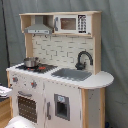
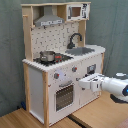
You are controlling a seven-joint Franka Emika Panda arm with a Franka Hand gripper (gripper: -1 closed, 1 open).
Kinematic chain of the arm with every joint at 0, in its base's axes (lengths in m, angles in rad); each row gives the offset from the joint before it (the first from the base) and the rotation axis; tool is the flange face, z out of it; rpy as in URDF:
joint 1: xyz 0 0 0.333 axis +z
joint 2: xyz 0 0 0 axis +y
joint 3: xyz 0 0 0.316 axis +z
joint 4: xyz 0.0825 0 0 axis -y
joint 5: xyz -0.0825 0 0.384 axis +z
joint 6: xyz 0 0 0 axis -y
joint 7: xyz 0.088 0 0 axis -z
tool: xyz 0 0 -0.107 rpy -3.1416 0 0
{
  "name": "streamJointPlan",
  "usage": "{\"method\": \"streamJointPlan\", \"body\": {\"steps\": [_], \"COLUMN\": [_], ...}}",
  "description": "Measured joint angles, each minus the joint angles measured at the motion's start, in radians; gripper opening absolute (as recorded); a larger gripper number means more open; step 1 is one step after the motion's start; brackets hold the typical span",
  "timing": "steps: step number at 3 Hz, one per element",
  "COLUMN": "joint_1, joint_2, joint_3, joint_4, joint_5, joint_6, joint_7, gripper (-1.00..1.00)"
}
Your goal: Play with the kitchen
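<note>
In the first exterior view the kitchen fills most of the picture, standing against a grey curtain. Its grey hood sits at about ten o'clock, with a toy microwave beside it at twelve. A small metal pot stands on the red-ringed stove at nine o'clock, and the black faucet arches over the sink near the centre. The oven door is at seven o'clock. A pale blurred shape shows at the bottom edge, at about seven o'clock — what it is cannot be told.

In the second exterior view the kitchen stands on a wooden floor, with the pot on the stove at about ten o'clock from the centre. The white arm comes in from three o'clock, and the end effector is just beside the front panel of the kitchen, to the right of the oven door and below the knobs. Whether it touches the panel is unclear — and it is released, not clenched.
</note>
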Motion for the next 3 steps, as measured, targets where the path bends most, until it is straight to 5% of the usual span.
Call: {"method": "streamJointPlan", "body": {"steps": [3], "joint_1": [-0.206], "joint_2": [0.000], "joint_3": [-0.004], "joint_4": [0.231], "joint_5": [-0.004], "joint_6": [-0.062], "joint_7": [-0.039], "gripper": [1.00]}}
